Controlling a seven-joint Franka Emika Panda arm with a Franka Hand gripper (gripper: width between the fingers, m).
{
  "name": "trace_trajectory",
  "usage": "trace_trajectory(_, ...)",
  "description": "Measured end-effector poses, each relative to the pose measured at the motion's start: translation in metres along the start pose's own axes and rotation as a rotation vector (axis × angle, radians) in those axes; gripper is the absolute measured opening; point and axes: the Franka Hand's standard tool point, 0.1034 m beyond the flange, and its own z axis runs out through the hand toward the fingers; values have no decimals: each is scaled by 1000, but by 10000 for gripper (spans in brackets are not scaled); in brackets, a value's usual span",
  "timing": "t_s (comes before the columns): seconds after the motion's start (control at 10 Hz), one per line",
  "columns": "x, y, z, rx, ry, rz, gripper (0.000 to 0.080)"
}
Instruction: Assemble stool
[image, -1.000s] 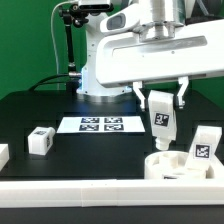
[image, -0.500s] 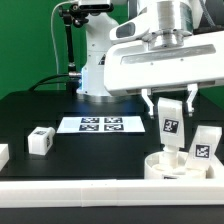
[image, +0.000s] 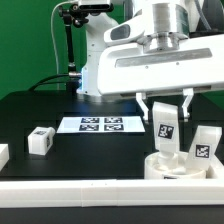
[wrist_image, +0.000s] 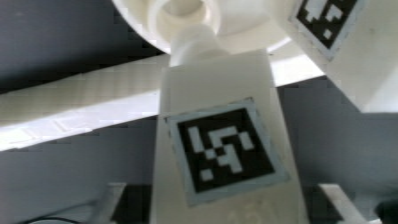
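The jaws are closed part-way on the gripped leg (image: 166, 125), a chunky white plastic block with flat faces and squared edges. One light finger (image: 185, 103) presses on each of its narrow sides. The leg hangs nearly upright under the arm (image: 160, 60), tilted a little, and its broad face carries a black-and-white square tag.

In the wrist view the same leg (wrist_image: 217, 120) tapers away toward the seat disc (wrist_image: 169, 25), and its far end meets a round raised socket there. Whether it sits inside the socket cannot be told.

The seat disc (image: 175, 166) is low, round, smooth and matt white. It lies on the black counter (image: 40, 110) at the exterior view's lower right, just behind the long white border rail (image: 90, 190).

A second leg (image: 204, 146) stands on the disc at the exterior view's right. It is near the gripped leg but apart from it, and its tag faces the camera; the wrist view shows it only in part (wrist_image: 334, 22).

A loose leg (image: 40, 140) lies on the counter well off to the exterior view's left. Another white piece (image: 3, 154) is cut off by the frame edge beyond it.

The marker board (image: 100, 125) lies flat and thin behind them, near the arm's base.
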Motion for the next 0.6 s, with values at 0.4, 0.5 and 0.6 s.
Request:
trace_trajectory(0.4,-1,1,1,-1,-1,-12,328)
trace_trajectory(0.5,-3,4,1,-5,-1,-19,328)
trace_trajectory(0.6,-5,3,1,-4,-4,-21,328)
